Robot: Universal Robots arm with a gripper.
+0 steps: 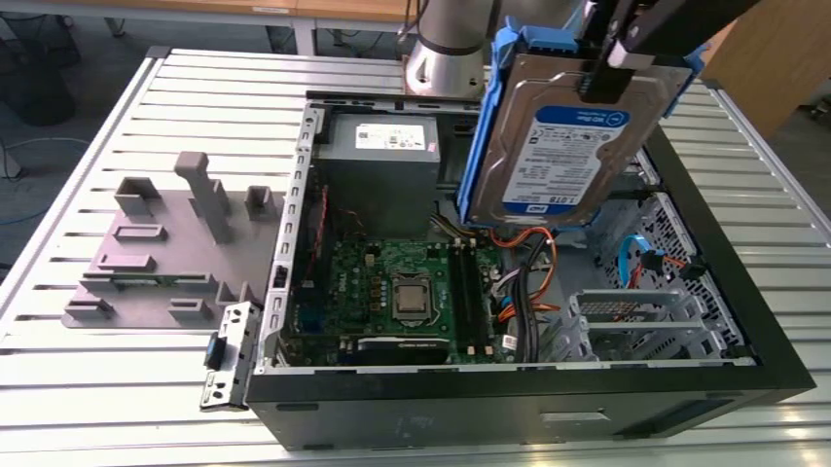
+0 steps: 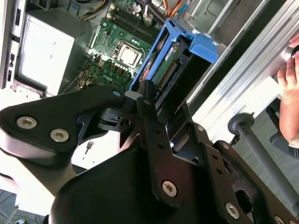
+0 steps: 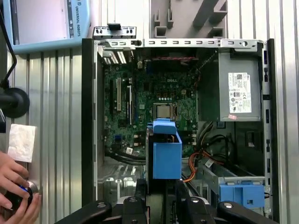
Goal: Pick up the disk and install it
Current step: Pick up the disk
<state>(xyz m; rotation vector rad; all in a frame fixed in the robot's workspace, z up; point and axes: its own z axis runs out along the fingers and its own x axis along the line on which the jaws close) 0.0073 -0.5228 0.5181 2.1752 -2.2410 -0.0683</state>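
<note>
The disk (image 1: 559,146), a silver hard drive with a white-and-blue label in a blue carrier frame, hangs upright above the open computer case (image 1: 520,389). My gripper (image 1: 621,60) is shut on its upper edge. In the second wrist view the black fingers (image 2: 145,100) clamp the disk (image 2: 187,51) edge-on, with the motherboard (image 2: 122,51) beneath it. In the first wrist view the disk's blue carrier (image 3: 167,154) sticks out from the gripper (image 3: 161,198) over the middle of the case, next to the processor (image 3: 164,111).
Inside the case are a grey power-supply box (image 1: 379,156), the motherboard (image 1: 389,292), orange cables (image 1: 526,243) and a metal drive cage (image 1: 636,321). A blue clip (image 3: 240,193) sits near the cage. A grey fixture (image 1: 156,243) lies beside the case. A person's hand (image 3: 14,186) rests at the table's edge.
</note>
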